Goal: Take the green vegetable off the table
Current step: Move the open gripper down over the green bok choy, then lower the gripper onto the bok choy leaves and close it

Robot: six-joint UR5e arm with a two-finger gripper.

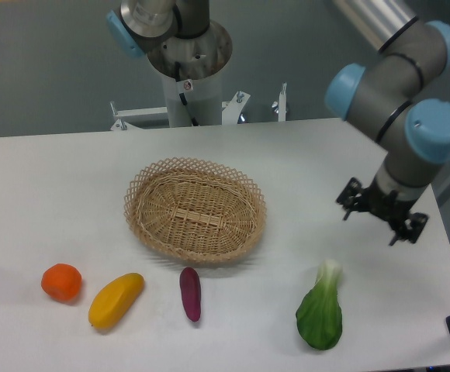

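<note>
Approach to green vegetable not yet finished

Jaws (382, 218) hanging above the bench (70, 194), holding nothing; spread wide open. Placed up and to the right of the green vegetable (320, 310), near it but clearly apart. Green vegetable lying flat near the front edge, pale stem pointing away toward the back, dark leafy body toward the front. Well apart to the left: purple piece (190, 293), yellow piece (115, 299), orange piece (61, 282), and wicker basket (195, 209) behind them. For a good grasp, probably best to come down directly over the thick leafy body, fingers across its narrow width, not along its length. Pale stem likely too thin and slippery for a safe hold.
</note>
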